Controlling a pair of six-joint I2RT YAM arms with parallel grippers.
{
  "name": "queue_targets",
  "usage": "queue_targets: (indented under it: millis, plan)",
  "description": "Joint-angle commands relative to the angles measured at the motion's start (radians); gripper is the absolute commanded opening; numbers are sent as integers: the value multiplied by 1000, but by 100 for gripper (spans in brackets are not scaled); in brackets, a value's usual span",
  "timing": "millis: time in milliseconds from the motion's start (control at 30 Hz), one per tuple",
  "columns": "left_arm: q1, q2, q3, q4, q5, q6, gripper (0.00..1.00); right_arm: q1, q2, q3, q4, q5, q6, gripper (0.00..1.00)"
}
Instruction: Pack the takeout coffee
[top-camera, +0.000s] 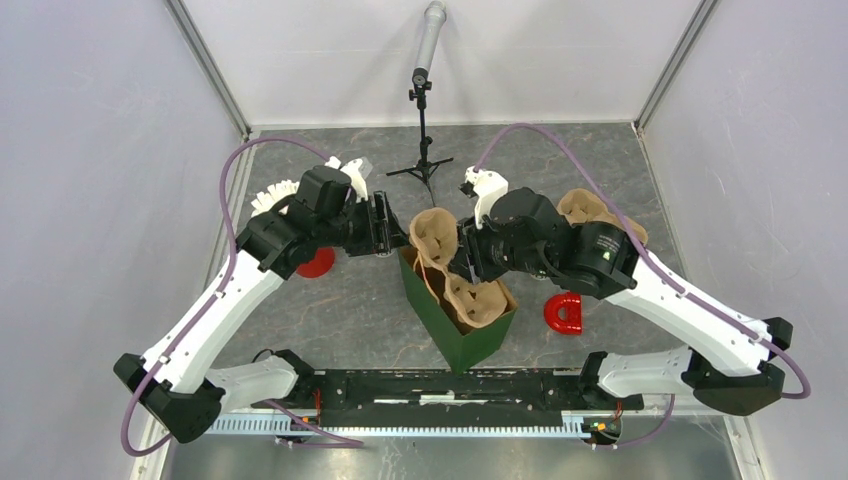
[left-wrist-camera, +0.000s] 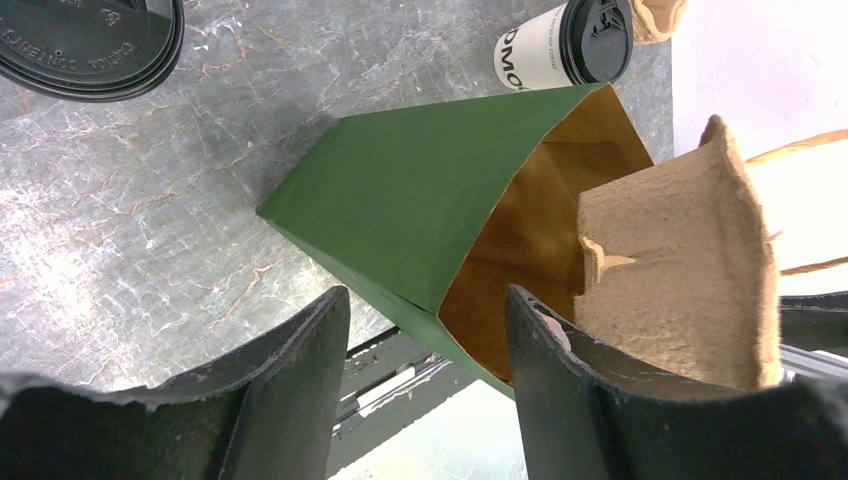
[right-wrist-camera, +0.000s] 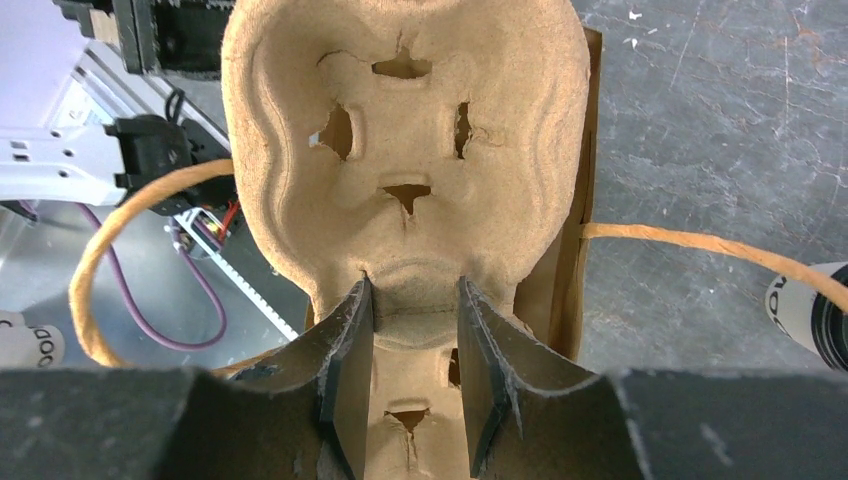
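The right gripper (right-wrist-camera: 412, 290) pinches the carrier (right-wrist-camera: 400, 130) at its narrow middle, over the mouth of the green bag (top-camera: 450, 338) at centre frame; the left gripper (left-wrist-camera: 425, 300) stands spread, gripping nothing, beside the bag; the coffee (left-wrist-camera: 560, 45) rests on the table (left-wrist-camera: 150, 200), upper right of the left wrist view.

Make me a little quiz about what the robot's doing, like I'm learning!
1. True or false: the right gripper is clamped on a cardboard cup carrier.
2. The carrier is poking into: A a red cup, B the green bag, C a drawer.
3. Is the left gripper open or shut?
Key: 1 true; 2 B; 3 open.
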Motion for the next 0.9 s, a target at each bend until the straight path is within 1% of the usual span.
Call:
queue_targets:
  millis: [0,133,233,300,467,700,867]
  plan:
    - [4,-7,-20,72,0,35,63,17,21,50,-57,36,-31,36]
    - [4,-13,-14,57,-11,36,57,38,45,63,-98,61,-46,36]
    - [4,-12,20,24,-15,34,56,47,60,64,-113,73,-57,36]
    - [4,-13,47,11,-6,31,56,53,70,62,-119,84,-64,37]
    - [4,-31,56,-8,1,-1,63,68,81,39,-107,104,-85,38]
    - [3,-15,49,-27,0,-1,65,74,70,-41,-41,124,-97,39]
    - [7,-4,58,-27,-3,-3,66,74,78,-43,-30,146,-108,39]
